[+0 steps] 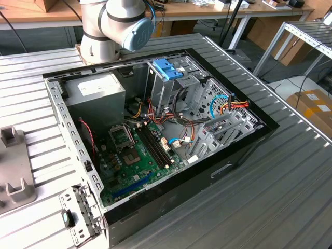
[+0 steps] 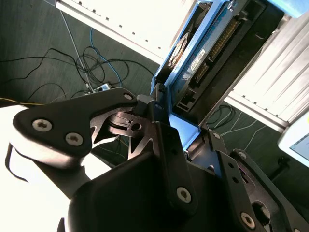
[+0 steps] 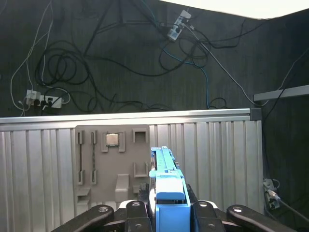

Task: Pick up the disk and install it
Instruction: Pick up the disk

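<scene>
The gripper (image 3: 169, 212) is clenched on the disk (image 3: 164, 166), holding it by its light-blue carrier above the ribbed worktop (image 3: 217, 154) in the first wrist view. Beyond lie a grey fixture plate (image 3: 104, 166), then floor cables (image 3: 63, 67).

Lab: open computer case (image 1: 207, 176) sits on ribbed metal table (image 1: 270, 207).
</scene>
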Controlling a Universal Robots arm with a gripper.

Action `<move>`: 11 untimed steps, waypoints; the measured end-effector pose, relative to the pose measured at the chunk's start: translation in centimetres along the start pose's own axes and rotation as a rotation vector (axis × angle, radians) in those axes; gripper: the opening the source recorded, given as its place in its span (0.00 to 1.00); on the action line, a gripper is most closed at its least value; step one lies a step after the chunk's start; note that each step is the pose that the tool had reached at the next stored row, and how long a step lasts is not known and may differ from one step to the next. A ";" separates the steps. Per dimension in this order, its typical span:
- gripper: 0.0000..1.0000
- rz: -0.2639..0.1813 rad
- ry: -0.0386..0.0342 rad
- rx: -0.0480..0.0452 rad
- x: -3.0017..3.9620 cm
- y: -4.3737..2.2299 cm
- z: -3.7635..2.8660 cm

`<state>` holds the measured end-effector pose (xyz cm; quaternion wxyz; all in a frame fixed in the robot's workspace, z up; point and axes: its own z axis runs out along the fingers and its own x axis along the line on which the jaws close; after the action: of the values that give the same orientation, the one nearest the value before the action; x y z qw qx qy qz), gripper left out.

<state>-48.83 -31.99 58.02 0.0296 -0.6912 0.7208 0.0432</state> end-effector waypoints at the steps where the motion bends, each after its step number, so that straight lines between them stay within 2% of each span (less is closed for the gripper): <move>1: 0.37 0.000 0.0000 0.0000 -0.01 0.00 -0.07; 11: 0.37 0.000 -0.0004 -0.0001 -0.08 0.01 -0.79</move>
<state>-48.83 -31.99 58.81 0.0298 -0.6912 0.7208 0.0434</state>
